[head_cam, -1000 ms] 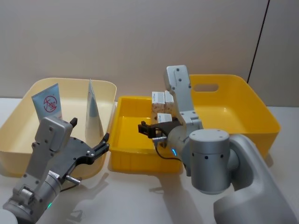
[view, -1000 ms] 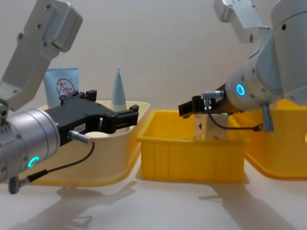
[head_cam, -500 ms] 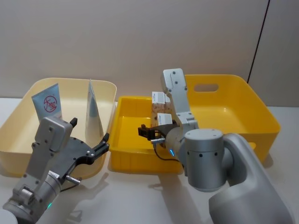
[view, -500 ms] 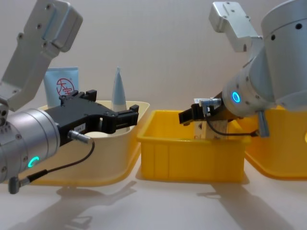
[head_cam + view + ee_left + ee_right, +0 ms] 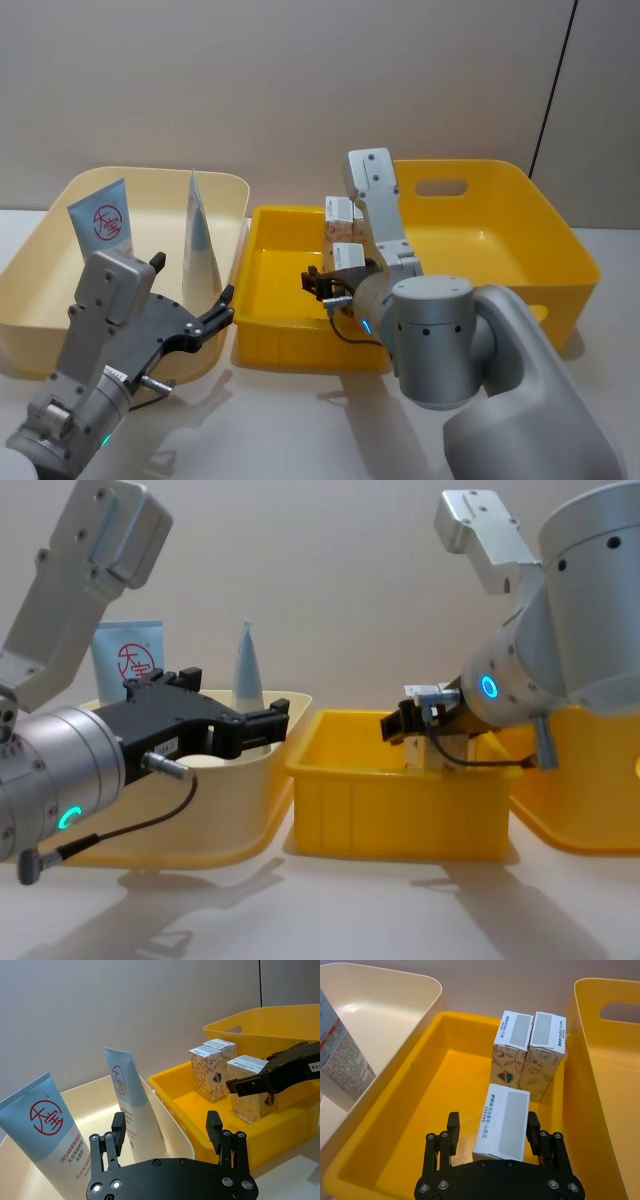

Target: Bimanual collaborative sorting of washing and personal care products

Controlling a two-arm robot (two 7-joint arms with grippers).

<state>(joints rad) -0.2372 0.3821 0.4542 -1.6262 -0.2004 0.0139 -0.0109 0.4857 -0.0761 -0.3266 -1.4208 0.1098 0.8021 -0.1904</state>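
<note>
Inside the small yellow bin (image 5: 395, 1125), the front carton (image 5: 502, 1122) sits between the spread fingers of the right gripper (image 5: 493, 1119). Its jaws are wide, with a gap on one side and possibly contact on the other. Two more cartons (image 5: 529, 1052) stand together behind. The left gripper (image 5: 192, 280) hovers at the cream tub (image 5: 30, 290), jaws wide and empty. The red-logo tube (image 5: 103, 218) and second tube (image 5: 200, 240) stand inside.

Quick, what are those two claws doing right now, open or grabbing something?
Left claw: open, empty, by the cream tub.
Right claw: open, straddling the nearest carton in the small yellow bin, not gripping it.
</note>
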